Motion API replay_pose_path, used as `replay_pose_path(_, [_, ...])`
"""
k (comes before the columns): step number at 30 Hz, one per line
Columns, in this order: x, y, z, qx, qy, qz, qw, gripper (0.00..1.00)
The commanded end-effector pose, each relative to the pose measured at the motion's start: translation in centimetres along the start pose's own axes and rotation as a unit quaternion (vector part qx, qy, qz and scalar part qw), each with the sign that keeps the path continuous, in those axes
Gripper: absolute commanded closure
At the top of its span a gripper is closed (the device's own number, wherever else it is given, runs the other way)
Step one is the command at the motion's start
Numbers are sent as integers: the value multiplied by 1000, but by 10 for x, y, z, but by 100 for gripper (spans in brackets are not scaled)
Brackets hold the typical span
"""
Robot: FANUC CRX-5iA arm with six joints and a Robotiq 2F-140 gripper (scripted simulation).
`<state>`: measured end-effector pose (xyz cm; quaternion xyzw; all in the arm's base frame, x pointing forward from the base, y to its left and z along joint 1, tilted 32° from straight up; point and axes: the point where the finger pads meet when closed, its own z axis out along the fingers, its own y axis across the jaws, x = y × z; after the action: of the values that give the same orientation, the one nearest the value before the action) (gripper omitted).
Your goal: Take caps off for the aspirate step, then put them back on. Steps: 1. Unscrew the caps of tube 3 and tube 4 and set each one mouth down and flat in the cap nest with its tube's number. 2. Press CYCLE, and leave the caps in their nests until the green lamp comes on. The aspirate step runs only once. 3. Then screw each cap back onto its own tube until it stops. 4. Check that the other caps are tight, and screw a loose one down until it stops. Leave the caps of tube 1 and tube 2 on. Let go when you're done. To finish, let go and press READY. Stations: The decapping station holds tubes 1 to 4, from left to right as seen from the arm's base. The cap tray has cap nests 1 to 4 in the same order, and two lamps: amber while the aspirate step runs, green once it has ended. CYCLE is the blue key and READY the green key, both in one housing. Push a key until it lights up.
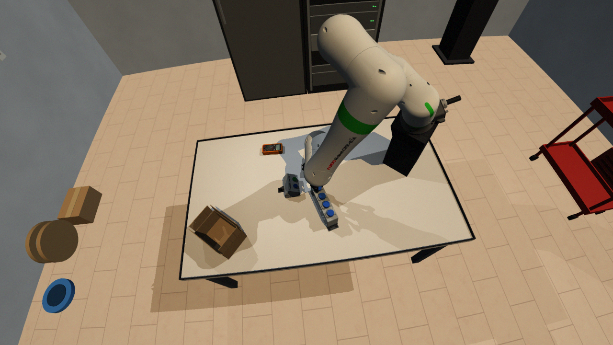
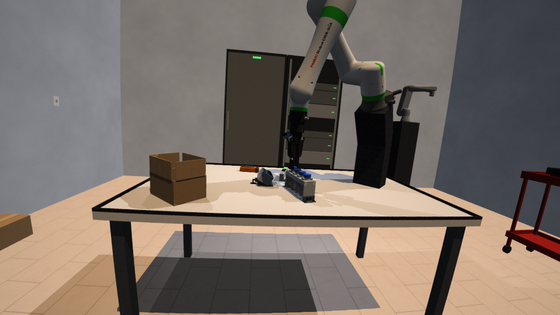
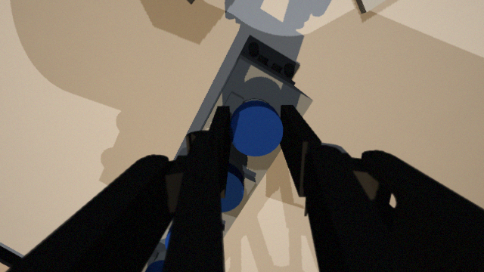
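Observation:
The decapping station (image 1: 324,208) is a grey rack of tubes with blue caps in the middle of the table; it also shows in the exterior view (image 2: 300,184). My gripper (image 3: 255,125) points straight down over the rack's end nearest the key housing (image 1: 292,185). Its two black fingers press on both sides of the end tube's blue cap (image 3: 257,128), which sits on its tube. The neighbouring cap (image 3: 231,189) is partly hidden behind my left finger. In the exterior view the gripper (image 2: 294,162) stands just over the rack's far end. I cannot make out the cap tray.
An open cardboard box (image 1: 217,231) stands at the table's front left. An orange multimeter (image 1: 272,148) lies near the back edge. The arm's black pedestal (image 1: 404,145) is at the back right. A red cart (image 1: 587,167) stands off the table.

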<state>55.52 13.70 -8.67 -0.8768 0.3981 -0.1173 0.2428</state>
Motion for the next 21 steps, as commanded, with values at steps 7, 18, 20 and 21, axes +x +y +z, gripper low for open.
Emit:
replay_pose_path(7, [1, 0, 0, 4, -4, -1, 1000, 70])
replay_pose_path(18, [1, 0, 0, 3, -5, 198, 980, 70])
replay_pose_path(20, [1, 0, 0, 3, -5, 247, 969, 70])
replay_pose_path(21, [1, 0, 0, 3, -5, 271, 963, 70])
